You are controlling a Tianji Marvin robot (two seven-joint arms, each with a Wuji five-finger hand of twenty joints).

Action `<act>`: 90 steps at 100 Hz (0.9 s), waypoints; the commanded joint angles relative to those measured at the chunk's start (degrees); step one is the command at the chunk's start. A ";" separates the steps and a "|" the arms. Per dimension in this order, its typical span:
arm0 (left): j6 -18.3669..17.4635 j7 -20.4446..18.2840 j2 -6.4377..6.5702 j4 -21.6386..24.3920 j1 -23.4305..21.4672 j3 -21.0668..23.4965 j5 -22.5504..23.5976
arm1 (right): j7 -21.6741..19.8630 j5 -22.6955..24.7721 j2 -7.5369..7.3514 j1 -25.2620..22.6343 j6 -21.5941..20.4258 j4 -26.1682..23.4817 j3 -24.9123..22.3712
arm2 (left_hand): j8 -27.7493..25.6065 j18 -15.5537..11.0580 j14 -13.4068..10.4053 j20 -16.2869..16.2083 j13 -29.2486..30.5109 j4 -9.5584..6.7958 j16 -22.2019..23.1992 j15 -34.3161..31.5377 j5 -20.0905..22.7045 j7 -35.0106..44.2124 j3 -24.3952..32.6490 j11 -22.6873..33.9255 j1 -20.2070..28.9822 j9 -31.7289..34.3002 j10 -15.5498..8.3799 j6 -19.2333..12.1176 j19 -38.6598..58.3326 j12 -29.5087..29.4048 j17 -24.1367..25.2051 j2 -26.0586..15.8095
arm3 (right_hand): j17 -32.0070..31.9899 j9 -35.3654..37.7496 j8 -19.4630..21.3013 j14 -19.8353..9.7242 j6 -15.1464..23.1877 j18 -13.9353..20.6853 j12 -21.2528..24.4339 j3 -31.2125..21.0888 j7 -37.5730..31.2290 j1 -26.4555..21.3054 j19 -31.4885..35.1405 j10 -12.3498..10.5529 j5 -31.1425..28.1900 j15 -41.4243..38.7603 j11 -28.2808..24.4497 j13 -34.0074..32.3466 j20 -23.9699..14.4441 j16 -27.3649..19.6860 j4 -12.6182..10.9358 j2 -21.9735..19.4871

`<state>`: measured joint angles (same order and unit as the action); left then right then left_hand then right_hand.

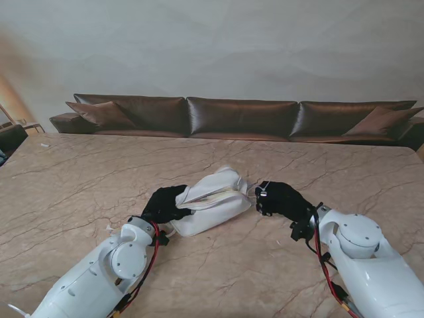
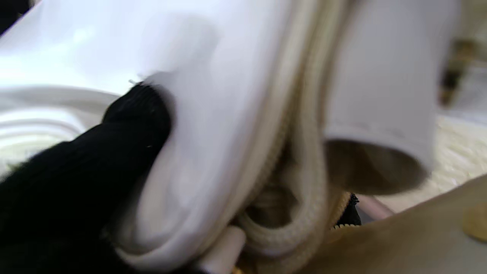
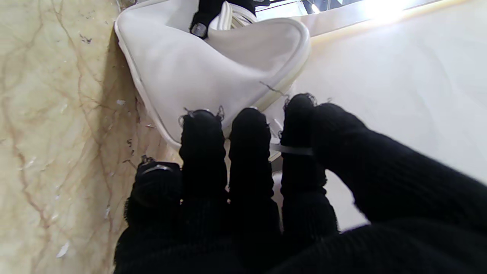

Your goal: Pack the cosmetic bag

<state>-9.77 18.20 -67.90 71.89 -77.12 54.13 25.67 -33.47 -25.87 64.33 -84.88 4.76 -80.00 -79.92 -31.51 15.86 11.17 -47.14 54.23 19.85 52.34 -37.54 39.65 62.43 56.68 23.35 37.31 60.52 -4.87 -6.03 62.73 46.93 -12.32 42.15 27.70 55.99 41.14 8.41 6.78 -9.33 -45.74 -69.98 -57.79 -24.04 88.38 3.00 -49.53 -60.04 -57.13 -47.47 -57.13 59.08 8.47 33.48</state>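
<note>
White bag (image 1: pixel 211 202) — beige veined table (image 1: pixel 79 192) — brown sofa (image 1: pixel 242 117)

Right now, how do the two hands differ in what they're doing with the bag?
The left hand grips the white bag at its left end, fingers pressed into the fabric by the zipper; the right hand holds a thin clear loop, its fingers close together at the bag's right end. The left hand is partly hidden by the bag; the right hand shows whole. Both wear black gloves and sit low over the marble table.
</note>
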 commanded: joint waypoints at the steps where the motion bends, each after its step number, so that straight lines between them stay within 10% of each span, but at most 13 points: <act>1: 0.92 -1.70 -1.50 -1.61 -2.13 -0.55 -2.38 | -0.34 -0.12 -0.06 -0.68 -0.14 0.88 -0.22 | -3.87 0.02 0.78 -1.94 4.45 -3.62 3.37 -3.18 5.34 0.56 7.60 7.51 18.18 2.57 -2.09 -4.46 3.36 -1.05 -0.92 -7.18 | -0.10 1.25 2.25 0.32 8.57 0.25 -0.74 -0.62 -3.43 -0.78 0.21 -1.50 -3.15 0.37 1.24 -0.34 -1.01 0.36 -1.59 -0.24; 13: -0.48 -0.75 -2.07 -1.92 -2.15 -0.51 -3.80 | -0.17 -0.84 0.23 -0.96 -0.47 1.96 -0.48 | -14.60 3.02 2.15 1.97 8.58 -9.80 4.62 -15.40 10.77 6.74 9.33 21.72 22.47 4.09 -2.80 -5.35 9.52 -2.56 -5.26 -11.19 | -0.30 1.06 3.00 0.29 8.59 0.25 -0.85 -0.37 -3.04 -0.84 -0.07 -1.61 -3.20 0.42 1.27 -0.22 -1.01 0.43 -1.71 -0.28; 40: 5.08 1.56 -0.66 2.74 -3.08 0.37 5.72 | 0.39 -2.20 0.65 -0.76 -1.45 2.40 -0.07 | -22.02 8.55 3.34 6.18 17.88 -9.56 6.19 -34.06 19.75 9.58 23.22 28.23 24.33 13.76 -0.83 -7.61 19.09 3.85 -16.56 4.60 | -0.98 0.42 2.92 0.16 8.65 0.33 -0.85 0.48 -1.79 -1.32 -0.77 -1.49 -2.78 0.92 1.73 0.62 -1.09 0.46 -1.23 -0.59; 55: 9.25 0.60 0.57 4.53 -2.98 0.22 11.07 | 2.06 -1.94 0.94 -0.14 -2.67 2.37 1.17 | -21.34 9.93 4.20 9.27 18.66 -10.15 -0.25 -42.19 24.56 9.14 33.06 29.45 23.05 17.73 0.70 -7.21 21.71 4.58 -20.95 14.56 | -1.43 0.20 0.67 -0.03 8.85 0.58 -0.94 0.84 -0.40 -1.55 -1.36 -1.58 -2.99 1.21 2.01 1.08 -1.24 0.56 -0.65 -0.05; 73: 10.74 -2.40 1.43 3.39 -1.27 -2.59 13.37 | 2.61 -1.43 0.88 0.49 -3.55 1.67 2.25 | -21.15 10.25 4.41 10.64 19.00 -15.09 -3.06 -44.95 26.35 8.90 33.27 32.02 22.96 17.93 0.98 -7.26 22.83 4.05 -22.47 17.05 | -1.67 0.39 -0.83 0.01 8.63 0.59 -1.08 0.56 -0.63 -1.64 -1.61 -1.36 -3.24 1.13 2.07 1.17 -1.46 0.80 -0.28 0.44; 90: 10.88 -4.52 1.80 2.02 0.62 -5.43 14.04 | 2.41 1.14 0.09 0.50 -3.43 -0.96 2.15 | -21.16 9.62 3.99 11.09 18.96 -16.13 -3.93 -45.51 26.19 8.78 33.27 32.50 22.31 17.87 0.53 -7.35 23.35 3.41 -22.62 17.46 | -1.19 0.68 -1.72 -0.23 8.78 0.66 -1.30 0.24 -0.85 -1.28 -1.54 -1.70 -3.16 1.03 2.10 0.71 -1.69 0.89 -0.22 0.61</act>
<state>0.61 15.73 -66.42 77.02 -75.17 50.03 39.33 -30.71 -24.25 64.64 -84.84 1.56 -78.20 -77.49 -50.92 24.15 13.44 -36.81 65.19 16.23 46.26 -60.75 55.20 61.90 57.16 44.92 40.68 69.66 -1.65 -4.69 83.12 47.55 -34.26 58.67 26.27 56.71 40.42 8.42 6.35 -9.30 -46.27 -69.35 -57.69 -24.44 86.78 2.83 -49.53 -58.69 -56.64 -46.32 -57.85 59.13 8.53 33.39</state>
